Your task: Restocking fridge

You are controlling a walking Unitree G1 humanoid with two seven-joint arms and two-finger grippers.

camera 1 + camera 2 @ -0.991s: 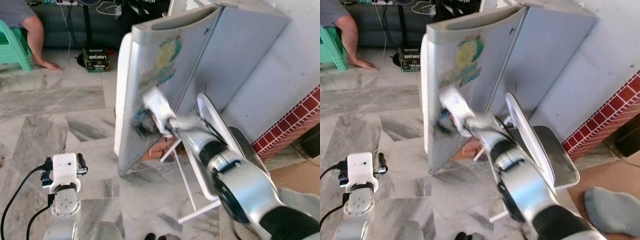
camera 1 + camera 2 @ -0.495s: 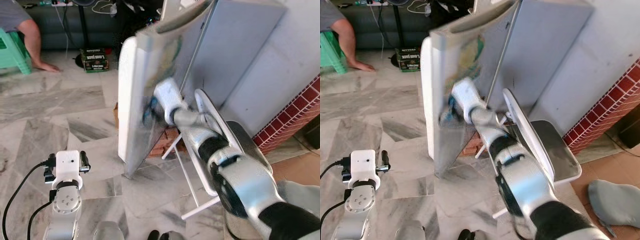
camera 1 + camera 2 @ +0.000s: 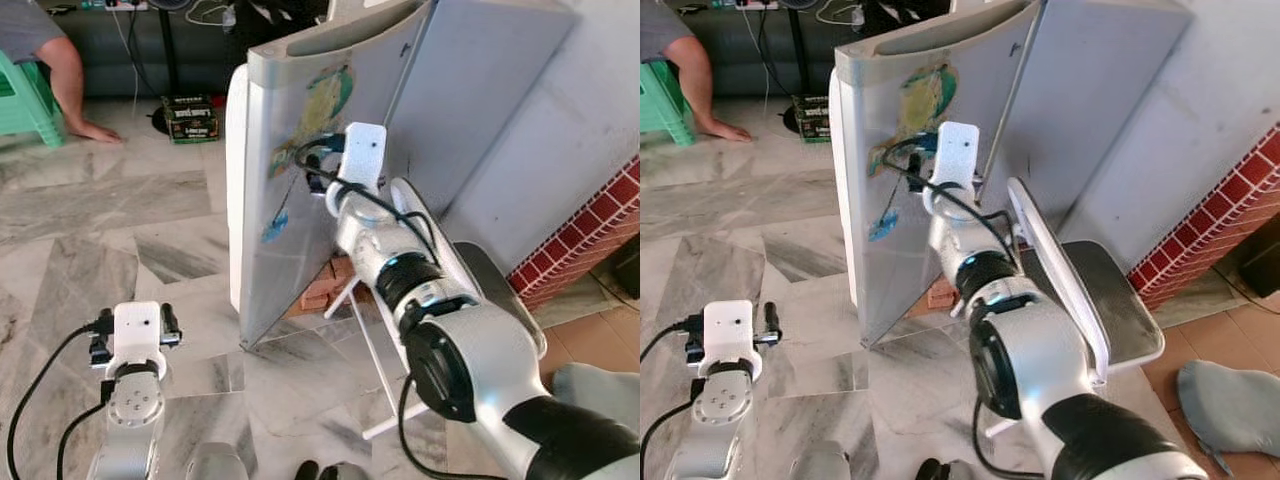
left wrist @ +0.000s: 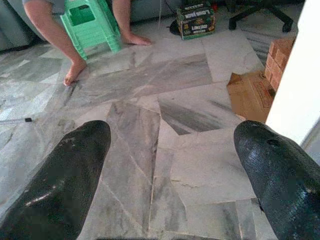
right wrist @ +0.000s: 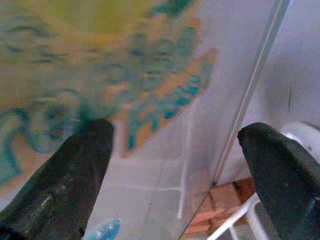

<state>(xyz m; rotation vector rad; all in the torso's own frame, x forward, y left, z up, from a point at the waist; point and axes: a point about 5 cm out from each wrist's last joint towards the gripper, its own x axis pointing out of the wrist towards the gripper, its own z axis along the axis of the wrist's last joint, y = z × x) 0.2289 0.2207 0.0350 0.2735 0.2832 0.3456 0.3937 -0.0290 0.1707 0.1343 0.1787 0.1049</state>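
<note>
the fridge (image 3: 480, 110) stands against the wall with its door (image 3: 300, 180) swung partly out toward the room, the yellow and teal sticker (image 3: 325, 110) on the door's outer face. the right gripper (image 5: 175, 175) is raised against that outer face, its two black fingers (image 5: 60, 185) spread wide with nothing between them — the wrist view looks straight onto the sticker and the hinge-side gap. the left gripper (image 4: 170, 170) hangs low over the marble floor (image 3: 150, 200), fingers also wide apart and empty.

the door looks like a broad, stiff slab, smooth and probably slippery on its flat face; it should swing on its hinges rather than lift, and feel heavy-ish at the start. a push on the flat would likely slide — the free edge or the top lip seems the better place to hook a finger.

the inside of the fridge is hidden behind the door, so what it holds cannot be told. on the floor beyond sits a small dark printed box (image 3: 190, 118), and a cardboard box (image 4: 247, 95) lies near the door's foot; their contents are not visible. a person's leg (image 3: 75, 85) and a green stool (image 3: 25, 95) are side by side.
</note>
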